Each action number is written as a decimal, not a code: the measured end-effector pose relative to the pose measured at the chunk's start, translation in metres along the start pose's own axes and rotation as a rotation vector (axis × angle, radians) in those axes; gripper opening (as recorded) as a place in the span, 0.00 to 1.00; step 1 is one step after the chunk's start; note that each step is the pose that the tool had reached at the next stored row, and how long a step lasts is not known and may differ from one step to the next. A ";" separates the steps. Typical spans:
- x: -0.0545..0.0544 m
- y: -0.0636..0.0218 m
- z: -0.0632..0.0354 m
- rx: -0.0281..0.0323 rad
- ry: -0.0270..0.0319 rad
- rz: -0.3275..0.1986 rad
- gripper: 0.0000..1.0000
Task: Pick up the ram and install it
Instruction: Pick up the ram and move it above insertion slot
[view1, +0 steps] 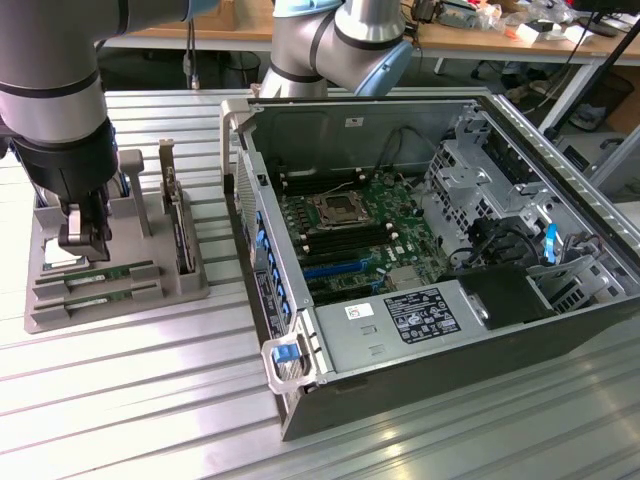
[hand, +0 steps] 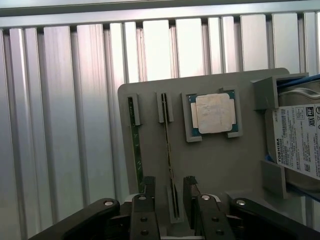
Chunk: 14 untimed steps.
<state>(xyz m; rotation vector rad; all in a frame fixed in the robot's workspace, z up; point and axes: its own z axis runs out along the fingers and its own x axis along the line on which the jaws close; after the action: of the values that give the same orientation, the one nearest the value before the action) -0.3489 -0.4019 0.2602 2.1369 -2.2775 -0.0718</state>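
**Ram on edge in its tray slot**

It stands in the grey tray on the worktop, the hand about half open astride it, gripping nothing. Likely light, stiff and thin, yet fragile: best pinched across its flat faces mid-length, clear of the contacts.

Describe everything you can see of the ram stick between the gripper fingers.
The ram is a long, thin green circuit-board stick with small dark chips. It stands on its edge, level, in a slot of the gray holder, beside its twin in the next slot. From the wrist view it shows edge-on as a narrow line. The open gripper straddles it, one finger on each side with a gap to both; only the holder seems to touch it.
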 end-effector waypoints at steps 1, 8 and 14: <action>0.000 0.0000 0.0003 -0.0001 0.0001 0.000 0.36; 0.000 -0.0003 0.0069 -0.0008 0.0001 -0.001 0.36; 0.000 -0.0005 0.0114 -0.0013 0.0002 -0.001 0.36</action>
<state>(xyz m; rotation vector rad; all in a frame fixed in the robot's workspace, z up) -0.3490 -0.4018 0.2487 2.1374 -2.2757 -0.0731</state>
